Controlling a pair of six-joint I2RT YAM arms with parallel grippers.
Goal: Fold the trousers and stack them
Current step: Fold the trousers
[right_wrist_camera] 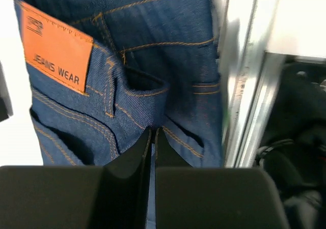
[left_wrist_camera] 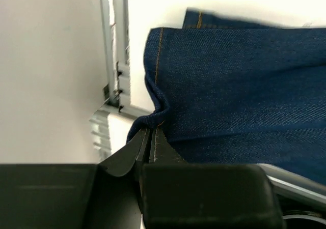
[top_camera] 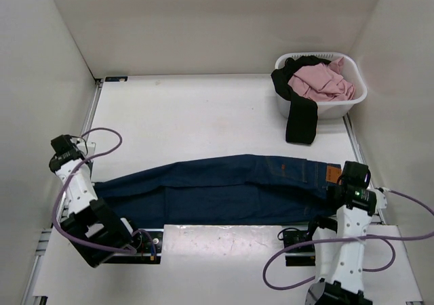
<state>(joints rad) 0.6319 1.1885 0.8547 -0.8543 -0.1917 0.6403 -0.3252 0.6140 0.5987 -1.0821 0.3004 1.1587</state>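
The only writing that can be read is on the tan-orange patch [right_wrist_camera: 56, 48] sewn at the waistband of the trousers [right_wrist_camera: 153, 61]. In the right wrist view it says "JEANS WEAR" in dark capital letters. The words run along the lower part of the patch and slant across the picture because the patch itself sits tilted. Above them, near the patch's upper corner, is a small dark emblem [right_wrist_camera: 34, 24], too small to make out. In the top view the same patch [top_camera: 332, 174] shows only as a small tan rectangle at the right end of the trousers [top_camera: 224, 186], its lettering too small to read there.
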